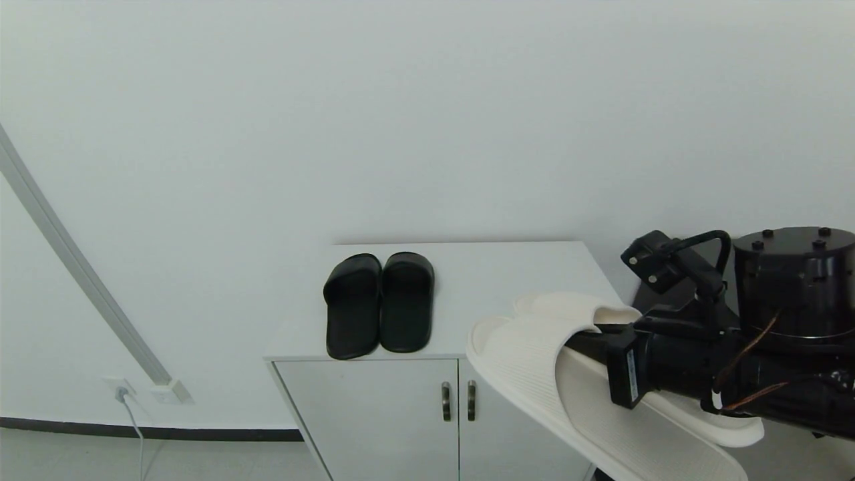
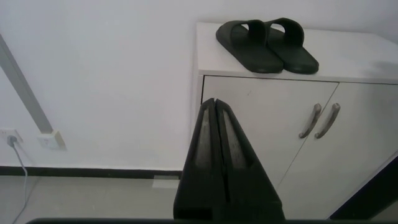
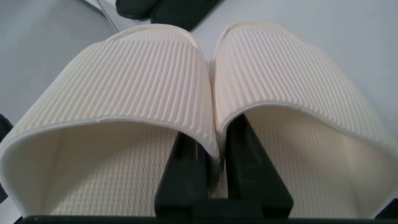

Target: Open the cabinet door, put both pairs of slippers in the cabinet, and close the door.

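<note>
first pair (image 1: 379, 304) on cabinet (image 1: 507, 280) top, left (side by side) | second pair (image 1: 528, 354) right, before cabinet, on right tool (image 3: 216, 149)

black slippers (image 1: 379, 304) atop closed cabinet (image 1: 374, 421)

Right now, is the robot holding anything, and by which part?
Yes: the right jaws pinch the white slippers by their touching inner strap edges. The left jaws hold nothing.

white slippers (image 3: 130, 81): side by side, touching, ribbed tops up
gripper (image 3: 216, 140): one dark finger inside each slipper, pinching the two inner walls together
black slippers (image 3: 161, 7): past the white toes, partly cut off
cabinet top (image 3: 348, 31): pale, behind the slippers
</note>
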### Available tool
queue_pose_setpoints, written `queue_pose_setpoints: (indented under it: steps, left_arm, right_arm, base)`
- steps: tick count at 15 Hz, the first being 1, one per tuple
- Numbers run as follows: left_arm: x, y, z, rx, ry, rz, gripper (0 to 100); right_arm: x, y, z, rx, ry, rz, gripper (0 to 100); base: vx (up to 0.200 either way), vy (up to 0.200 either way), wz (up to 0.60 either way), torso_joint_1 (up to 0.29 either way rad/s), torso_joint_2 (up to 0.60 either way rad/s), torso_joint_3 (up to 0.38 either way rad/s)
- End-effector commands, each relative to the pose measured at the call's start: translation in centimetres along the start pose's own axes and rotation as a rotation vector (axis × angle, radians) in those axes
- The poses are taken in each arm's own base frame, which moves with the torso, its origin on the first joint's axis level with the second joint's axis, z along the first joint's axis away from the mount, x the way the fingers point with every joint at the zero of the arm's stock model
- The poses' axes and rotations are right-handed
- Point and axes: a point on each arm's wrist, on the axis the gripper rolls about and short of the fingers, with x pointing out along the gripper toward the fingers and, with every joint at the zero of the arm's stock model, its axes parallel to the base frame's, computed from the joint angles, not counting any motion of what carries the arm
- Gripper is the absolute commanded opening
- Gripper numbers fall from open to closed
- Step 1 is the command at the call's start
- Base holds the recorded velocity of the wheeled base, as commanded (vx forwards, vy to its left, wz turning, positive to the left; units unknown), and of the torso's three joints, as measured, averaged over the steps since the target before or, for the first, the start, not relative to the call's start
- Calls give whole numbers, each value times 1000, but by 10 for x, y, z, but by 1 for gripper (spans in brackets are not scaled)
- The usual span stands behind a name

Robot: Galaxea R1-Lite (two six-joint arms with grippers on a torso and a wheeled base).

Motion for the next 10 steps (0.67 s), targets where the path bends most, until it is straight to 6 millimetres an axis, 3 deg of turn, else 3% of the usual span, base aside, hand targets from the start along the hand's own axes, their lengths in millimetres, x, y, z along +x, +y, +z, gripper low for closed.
queue_pose_setpoints:
  steps: [1,4,10]
  left_arm:
    - [0,0,0,-1,1,1,0]
    - [0,0,0,-1,1,1,0]
    - [0,0,0,-1,1,1,0]
  right_arm:
    - [-5,4,-1,-7,-4,17,0]
    - [-6,6,-3,-10,-4,23,0]
    - [-6,8,-12,-12,27,39,0]
  base:
    - [0,0,0,0,0,0]
    - [0,0,0,0,0,0]
    - [-200,0,0,2,2,3]
